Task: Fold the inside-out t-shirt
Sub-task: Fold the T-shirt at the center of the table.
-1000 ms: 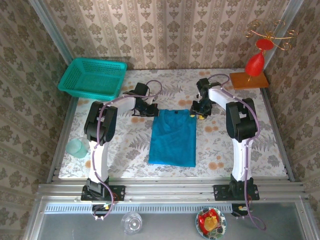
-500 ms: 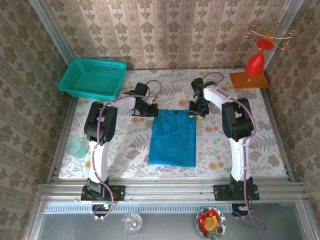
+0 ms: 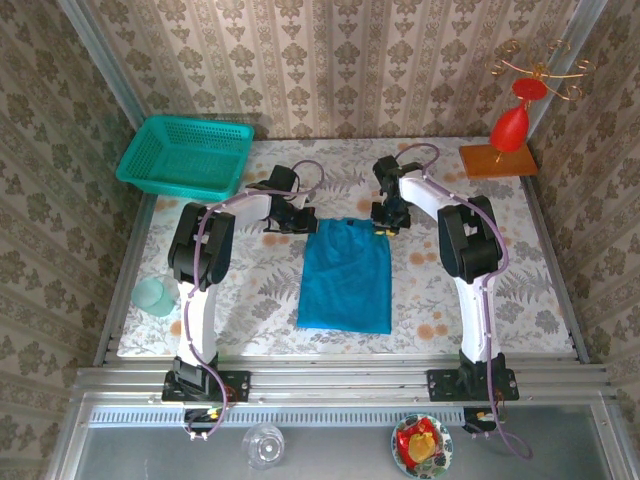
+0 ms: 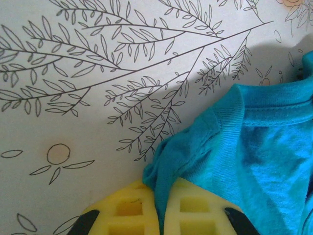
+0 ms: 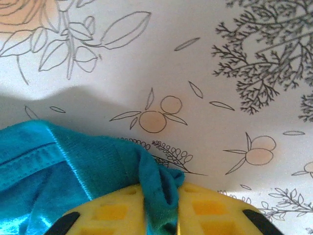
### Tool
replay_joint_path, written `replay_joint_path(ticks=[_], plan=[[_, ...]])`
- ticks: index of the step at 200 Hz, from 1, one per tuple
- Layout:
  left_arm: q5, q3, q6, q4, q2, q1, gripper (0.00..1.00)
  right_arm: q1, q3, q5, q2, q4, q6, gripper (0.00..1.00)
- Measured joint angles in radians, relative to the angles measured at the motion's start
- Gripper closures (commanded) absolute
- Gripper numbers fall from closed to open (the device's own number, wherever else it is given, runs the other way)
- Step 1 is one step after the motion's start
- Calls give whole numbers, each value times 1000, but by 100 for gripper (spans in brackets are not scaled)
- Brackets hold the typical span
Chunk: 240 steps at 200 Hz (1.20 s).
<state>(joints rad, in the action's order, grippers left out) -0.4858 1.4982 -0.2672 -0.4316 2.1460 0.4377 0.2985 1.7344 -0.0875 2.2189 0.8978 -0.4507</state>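
Blue fabric: inside-out t-shirt (image 3: 345, 280), laid as a narrow oblong at the middle of the table (image 3: 450, 290), collar end far from the arm bases, hem end near.
Handling: judged light, limp and not fragile; likely to sag between grip points and drag on the tabletop; likely to slip from a shallow pinch.
Hold points: the two far corners beside the collar (image 4: 274, 100), taken deep enough to catch the doubled edge.
Left gripper (image 4: 160, 210): yellow pads (image 4: 195, 210) closed on a bunched fold of the far-left corner.
Right gripper (image 5: 161, 210): pads (image 5: 210, 210) pinched on a rolled tuck of the far-right corner.
Arm pose: left arm (image 3: 200, 250) and right arm (image 3: 470, 240) reached forward and bent inward, wrists low over the table, one head at either side of the collar end, roughly level with each other.
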Motion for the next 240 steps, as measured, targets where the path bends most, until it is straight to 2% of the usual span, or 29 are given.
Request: replay_joint_path(ticks=[10,53,83,107,134,189,214,240], plan=[[8,-10,0,7,-7,0,100,0,1,2,-1,0,-6,100],[41,-119,-11,42,-92,-21,100,-8,-65,5,-47,-62,-24,100],[49,-151,-18,68,-161,-28,100,-8,-172,8,-148,-150,-23,100],[62,-151,-20,109,-229,-29,100,-9,-182,19,-254,-183,-16,100],[63,-111,-20,148,-278,-44,100,-18,-73,37,-324,-185,11,100],[32,147,10,208,-287,-84,100,-43,261,94,-331,-188,89,100],[8,171,41,223,-332,-90,100,-43,253,107,-359,-205,116,100],[-27,82,64,256,-415,-92,100,-42,108,90,-435,-261,129,100]])
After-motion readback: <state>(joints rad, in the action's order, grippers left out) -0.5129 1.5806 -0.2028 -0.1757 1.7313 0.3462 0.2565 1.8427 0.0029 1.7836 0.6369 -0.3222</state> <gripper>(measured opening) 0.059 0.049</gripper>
